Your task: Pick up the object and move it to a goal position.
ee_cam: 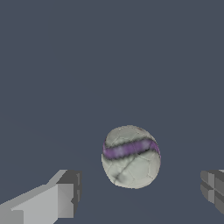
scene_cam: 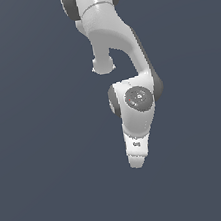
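Presently I hold the claw [ee_cam: 139,192] open above the ball [ee_cam: 131,156], its 2 fingers [ee_cam: 65,197] straddling it apart, so a descent can enclose it.

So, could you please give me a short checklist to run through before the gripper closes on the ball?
1. Jaws open: ok. In the wrist view the gripper has its two fingers spread wide.
2. Ball between the fingers: ok. The stone-like ball with the purple band sits in the gap, touching neither.
3. Ball centred: not ok. It lies a little nearer one finger than the other.
4. Gripper low enough to grasp: cannot tell. The wrist view gives no height, and in the exterior view the arm hides the ball.
5. Goal position known: cannot tell. No marker shows in either view.
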Motion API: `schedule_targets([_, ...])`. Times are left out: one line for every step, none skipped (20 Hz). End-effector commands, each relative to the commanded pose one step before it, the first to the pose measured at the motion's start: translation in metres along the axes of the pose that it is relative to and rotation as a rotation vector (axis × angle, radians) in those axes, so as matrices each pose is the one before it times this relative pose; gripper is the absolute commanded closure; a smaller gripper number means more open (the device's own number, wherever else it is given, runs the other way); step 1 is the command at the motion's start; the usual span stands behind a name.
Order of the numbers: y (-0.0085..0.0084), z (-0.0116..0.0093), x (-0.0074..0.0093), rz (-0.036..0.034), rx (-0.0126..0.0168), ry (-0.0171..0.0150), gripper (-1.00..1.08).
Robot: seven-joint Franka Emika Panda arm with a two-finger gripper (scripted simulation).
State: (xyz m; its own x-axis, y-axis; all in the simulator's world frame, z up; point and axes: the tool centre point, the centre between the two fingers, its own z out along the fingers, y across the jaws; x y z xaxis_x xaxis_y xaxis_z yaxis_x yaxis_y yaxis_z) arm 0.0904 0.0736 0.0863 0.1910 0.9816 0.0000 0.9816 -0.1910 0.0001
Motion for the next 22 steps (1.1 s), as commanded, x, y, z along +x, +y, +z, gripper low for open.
schedule_targets([-0.00008,0.00329,-0.00022,-0.00009,0.00031,-0.00009,-0.92])
schedule_targets([-0.00013,0.00292,0.00026,-0.00069,-0.00002,-0.00002,-0.92])
schedule_targets([0.0,0.00375,-0.00027,0.0,0.0,0.0,-0.92])
schedule_targets([-0.00022,0.00455,0.00032,-0.00098,-0.00003,-0.00004,-0.92])
schedule_targets([-0.00019,0.00535,0.00006,-0.00069,-0.00002,-0.00003,-0.92])
schedule_targets([-0.00022,0.00612,-0.00001,-0.00069,-0.00002,-0.00003,-0.92])
schedule_targets([-0.00024,0.00627,-0.00003,-0.00069,-0.00001,-0.00003,-0.92])
schedule_targets([-0.00017,0.00538,-0.00009,-0.00049,-0.00001,-0.00002,-0.92])
schedule_targets([-0.00003,0.00447,-0.00034,0.0,0.0,0.0,-0.92])
schedule_targets([-0.00017,0.00355,0.00042,-0.00098,-0.00003,-0.00002,-0.92])
schedule_targets([0.00011,0.00265,-0.00014,0.0,0.0,0.0,-0.92])
schedule_targets([0.0002,0.00174,-0.00003,0.0,0.0,0.0,-0.92])
schedule_targets([0.00029,0.00083,0.00008,0.0,0.0,0.0,-0.92])
schedule_targets([0.00039,-0.00008,0.00019,0.0,0.0,0.0,-0.92])
schedule_targets([0.00037,-0.00069,0.00022,0.0,0.0,0.0,-0.92])
schedule_targets([0.00012,-0.0003,0.00008,0.0,0.0,0.0,-0.92])
schedule_targets([0.0,0.0,0.0,0.0,0.0,0.0,1.08])
schedule_targets([0.0,0.0,0.0,0.0,0.0,0.0,1.08])
schedule_targets([0.0,0.0,0.0,0.0,0.0,0.0,1.08])
schedule_targets([0.0,0.0,0.0,0.0,0.0,0.0,1.08])
schedule_targets([0.0,0.0,0.0,0.0,0.0,0.0,1.08])
schedule_targets([0.0,0.0,0.0,0.0,0.0,0.0,1.08])
